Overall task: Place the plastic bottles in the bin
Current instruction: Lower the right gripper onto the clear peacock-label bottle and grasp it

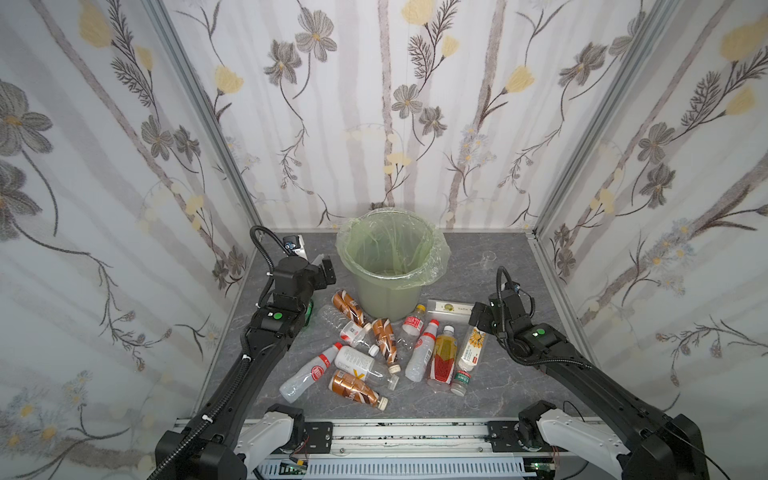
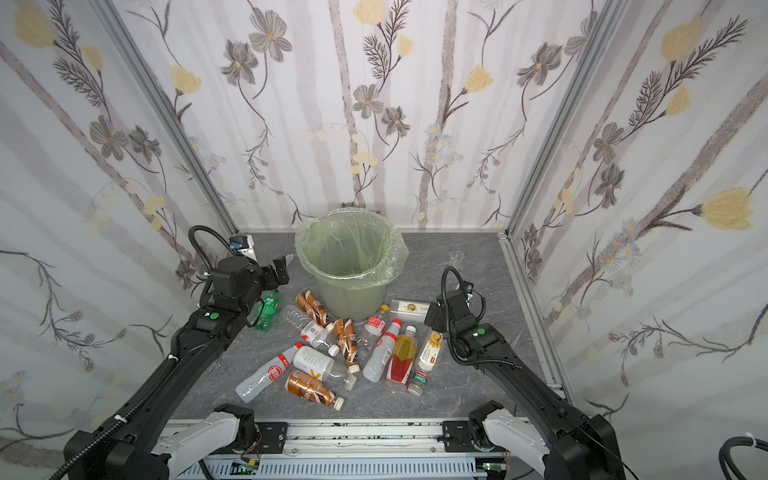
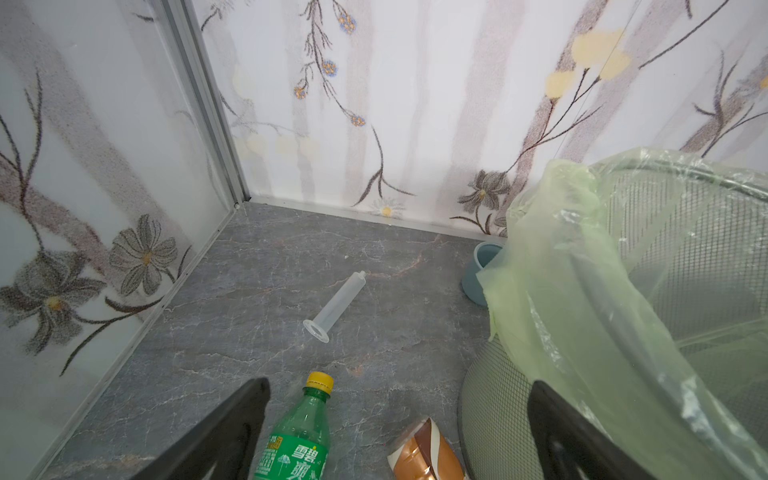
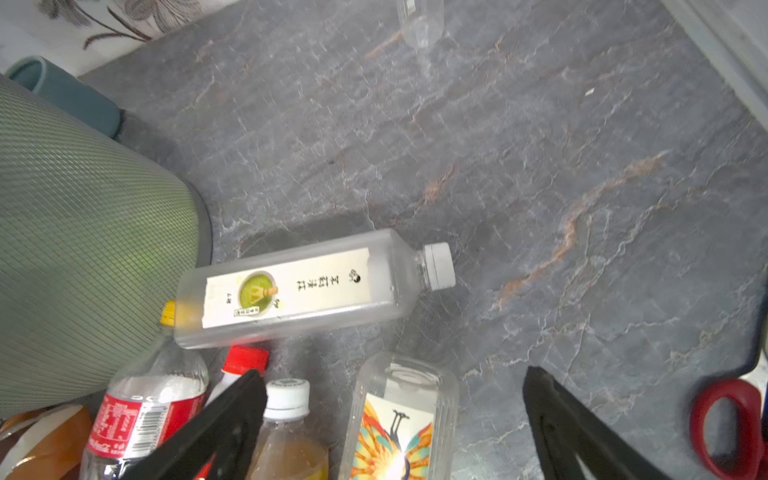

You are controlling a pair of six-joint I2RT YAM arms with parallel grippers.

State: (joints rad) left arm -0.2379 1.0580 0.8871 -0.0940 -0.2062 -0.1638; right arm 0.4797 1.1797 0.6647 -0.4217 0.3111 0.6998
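The left fingers [image 3: 232,419] stand spread wide and grip nothing. The green bottle [image 3: 297,432] lies on the counter [image 3: 249,291] between and below them, its yellow cap toward the syringe [image 3: 336,301]. A copper bottle [image 3: 424,453] lies just beside it, near the bin [image 3: 490,415]. The right fingers [image 4: 224,415] are also wide apart and empty, hanging over a clear butterfly bottle [image 4: 399,415]. The flat bottle [image 4: 307,286] lies just beyond, its base near the bin's foot, and red scissors [image 4: 731,424] lie off to one side.

In both top views the bin [image 1: 382,299] stands upright at the back middle with a pale green bag folded over its rim. The bottles [image 1: 384,340] lie in a loose heap on the counter in front of it, between the two arms. Bare counter runs along the front edge and toward the back right corner.
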